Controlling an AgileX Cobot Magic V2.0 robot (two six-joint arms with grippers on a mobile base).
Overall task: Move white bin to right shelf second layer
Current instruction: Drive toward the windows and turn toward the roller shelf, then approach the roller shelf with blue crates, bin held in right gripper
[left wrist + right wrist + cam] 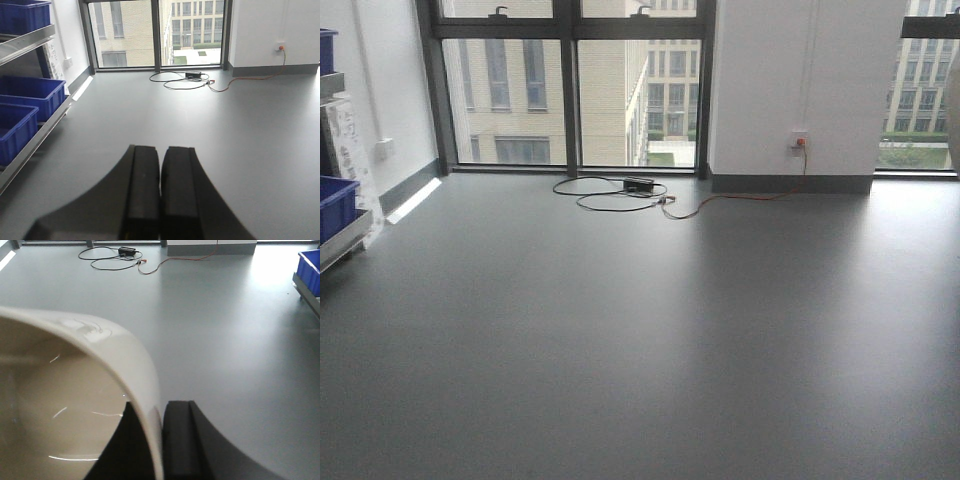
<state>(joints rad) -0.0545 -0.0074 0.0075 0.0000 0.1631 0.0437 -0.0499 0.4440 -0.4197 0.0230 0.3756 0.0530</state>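
Note:
The white bin (100, 340) fills the left of the right wrist view, a cream tub with its mouth toward the camera. My right gripper (156, 410) is shut on its wall, one finger inside and one finger (177, 435) outside. My left gripper (160, 155) is shut and empty, held above the grey floor. No roller-track shelf level shows in any view; a bit of rack edge (307, 292) shows at the far right of the right wrist view.
A steel rack (30, 40) with blue crates (30, 92) stands on the left, also at the front view's left edge (335, 205). A blue crate (311, 270) sits far right. Cables (620, 192) lie by the windows on the grey floor.

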